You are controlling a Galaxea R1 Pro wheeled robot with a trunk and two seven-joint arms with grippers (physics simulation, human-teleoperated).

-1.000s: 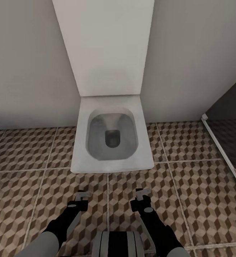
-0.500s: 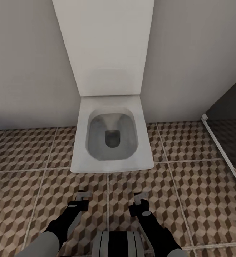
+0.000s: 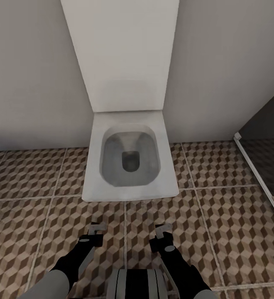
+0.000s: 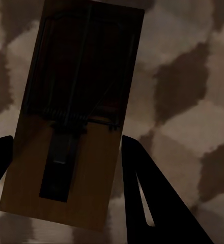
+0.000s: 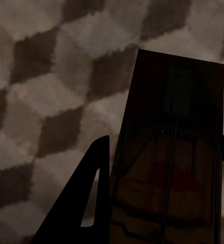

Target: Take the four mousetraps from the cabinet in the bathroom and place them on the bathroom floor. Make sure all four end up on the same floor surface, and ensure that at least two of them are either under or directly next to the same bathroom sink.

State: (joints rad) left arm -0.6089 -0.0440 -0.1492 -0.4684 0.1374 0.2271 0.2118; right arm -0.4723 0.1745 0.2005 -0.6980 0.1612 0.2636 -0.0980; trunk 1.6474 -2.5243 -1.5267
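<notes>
Head view: looking down at a white square toilet [image 3: 128, 160] with its lid up against the pale wall, dark shower glass [image 3: 267, 124] off to the right. Cube-patterned bathroom floor [image 3: 220, 232] all around. Both arms low in front of the trunk, left gripper [image 3: 96, 232] and right gripper [image 3: 162, 232] hanging just above the tiles, short of the toilet's front edge. Too small from up here to make out the traps themselves.

Left wrist view: a brown wooden mousetrap [image 4: 71, 117] sitting right between the two dark fingers [image 4: 152, 198], board tilted, dark wire spring and bar across the middle. Fingers flanking both long edges, so clamped on it by the looks of it. Cube tiles blurry right behind.

Right wrist view: same deal, a second mousetrap [image 5: 168, 157] between the fingers [image 5: 86, 198], wires running lengthwise, faint red mark near the gripper end. One finger tight against the board's edge, the other just peeking in at the far side, so gripping it too. Tiles close behind.
</notes>
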